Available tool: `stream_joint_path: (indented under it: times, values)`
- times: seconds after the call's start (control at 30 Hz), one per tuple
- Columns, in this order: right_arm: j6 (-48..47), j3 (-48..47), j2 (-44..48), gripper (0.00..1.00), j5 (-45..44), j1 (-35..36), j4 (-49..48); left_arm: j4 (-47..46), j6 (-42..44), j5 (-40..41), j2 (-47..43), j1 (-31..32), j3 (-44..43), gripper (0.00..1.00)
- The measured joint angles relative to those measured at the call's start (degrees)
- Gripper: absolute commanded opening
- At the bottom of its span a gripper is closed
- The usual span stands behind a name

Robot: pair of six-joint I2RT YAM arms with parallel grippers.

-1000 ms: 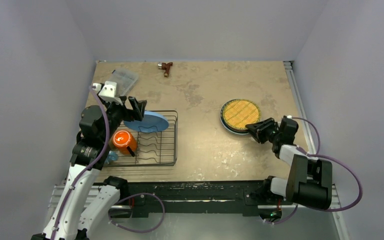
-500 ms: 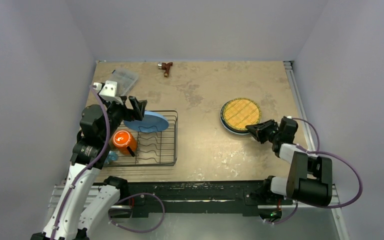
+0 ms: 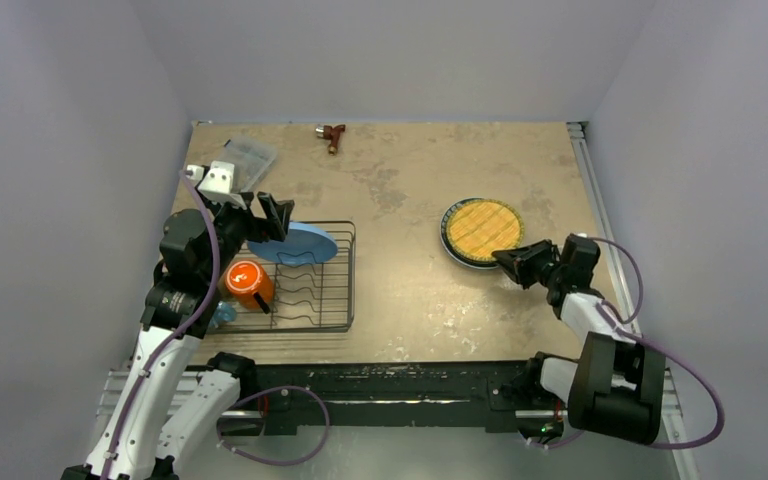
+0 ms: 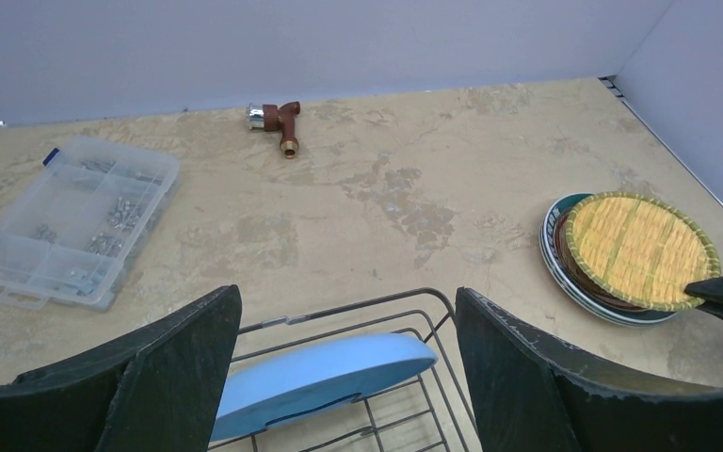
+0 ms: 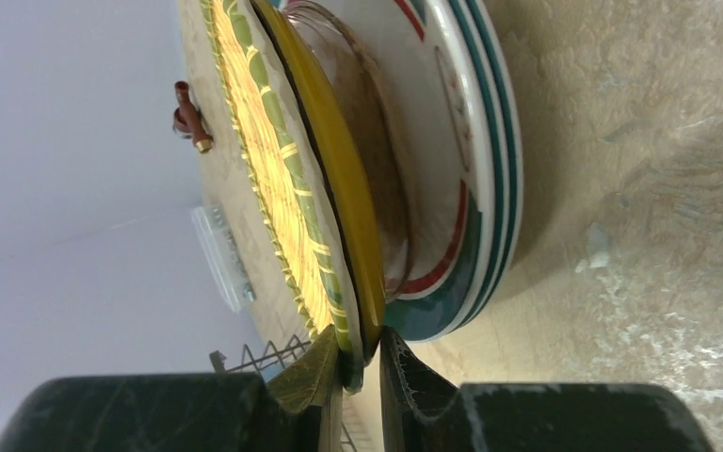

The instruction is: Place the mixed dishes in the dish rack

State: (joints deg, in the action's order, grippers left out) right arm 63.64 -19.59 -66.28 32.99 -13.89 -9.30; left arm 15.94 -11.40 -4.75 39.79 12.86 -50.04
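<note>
Right wrist view: right jaws pinch the yellow woven-pattern plate [image 5: 278, 188] at its rim, probably for lifting; left jaws spread.

Robot lab, bare walled table [image 3: 410, 300], bolted arms [image 3: 175, 300]

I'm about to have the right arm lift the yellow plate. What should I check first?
1. Right gripper shut on yellow plate rim: ok.
2. Only that plate pinched, not the white plate below: ok.
3. Left gripper open: ok.
4. Rack has free dividers beside blue plate: ok.
5. Left gripper clear of blue plate: cannot tell.
</note>
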Motion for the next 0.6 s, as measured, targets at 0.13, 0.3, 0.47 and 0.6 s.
stream_joint_path:
  times: [0.13, 0.3, 0.47, 0.6]
  values:
    - [0.8, -1.5, 2.9, 0.00, 0.0, 0.0, 2.7, 0.0, 0.0, 0.0, 0.0, 0.0, 0.0, 0.83]
    - [1.4, -3.0, 5.0, 0.00, 0.2, 0.0, 4.0, 0.0, 0.0, 0.0, 0.0, 0.0, 0.0, 0.83]
    - [1.2, -3.8, 5.7, 0.00, 0.7, 0.0, 5.9, 0.0, 0.0, -0.2, 0.0, 0.0, 0.0, 0.84]
    - [0.2, -4.5, 5.7, 0.00, 1.8, 0.0, 5.7, 0.1, 0.0, -2.2, 0.9, 0.0, -0.6, 0.83]
